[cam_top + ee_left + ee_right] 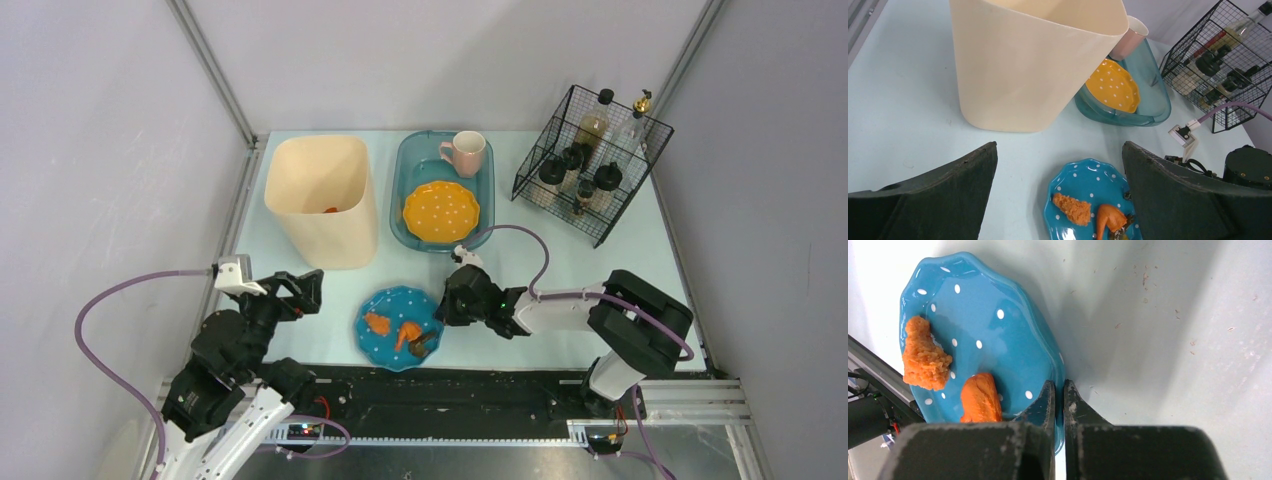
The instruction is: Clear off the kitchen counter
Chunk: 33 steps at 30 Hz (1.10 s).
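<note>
At the near edge, by the black front strip point(480, 385), the right claw point(1059, 395) is clamped on the right rim of a blue, white-dotted scalloped plate point(983, 315), its fingers nearly together with the rim between them. The plate lies flat on the pale light-blue rectangular surface point(570, 255), which runs from the black strip to the far wall. On the plate are a crumbed orange piece point(923, 357), a smoother orange piece point(980, 397) and a dark scrap point(422, 345) beside them.

To the left of the plate, the left claw point(1059, 147) is held with its fingers wide apart, gripping nothing. Bare surface runs between it and the left metal rail point(235, 210).

Farther back stands a tall cream plastic bin point(330, 240) with a small orange bit point(330, 210) at its bottom. Just to its right sits a teal translucent plastic basin point(400, 175) holding an orange white-dotted plate point(440, 212) and a pink mug point(466, 153).

At the far right corner a black wire basket point(535, 185) holds dark-capped bottles point(607, 178). Open surface separates it from the basin.
</note>
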Available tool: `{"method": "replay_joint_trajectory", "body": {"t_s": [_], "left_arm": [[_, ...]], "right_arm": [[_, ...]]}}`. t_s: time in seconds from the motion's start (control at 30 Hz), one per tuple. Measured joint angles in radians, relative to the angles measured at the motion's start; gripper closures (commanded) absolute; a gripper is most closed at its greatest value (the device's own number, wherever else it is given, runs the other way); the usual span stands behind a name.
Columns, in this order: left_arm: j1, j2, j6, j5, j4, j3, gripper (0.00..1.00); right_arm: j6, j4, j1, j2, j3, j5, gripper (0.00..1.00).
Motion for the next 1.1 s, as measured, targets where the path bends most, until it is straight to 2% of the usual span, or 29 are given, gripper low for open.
{"method": "replay_joint_trajectory", "body": {"t_s": [0.23,1.1], "left_arm": [[0.000,0.000,0.000,0.000,0.000,0.000,0.02],[0.000,-0.016,0.000,-0.001,0.000,0.000,0.02]], "right_arm": [[-0.003,-0.023,-0.021,-0.021,-0.005,-0.024,1.00],[-0.028,-0.269,-0.194,-0.348,0.009,-0.195,1.00]]}}
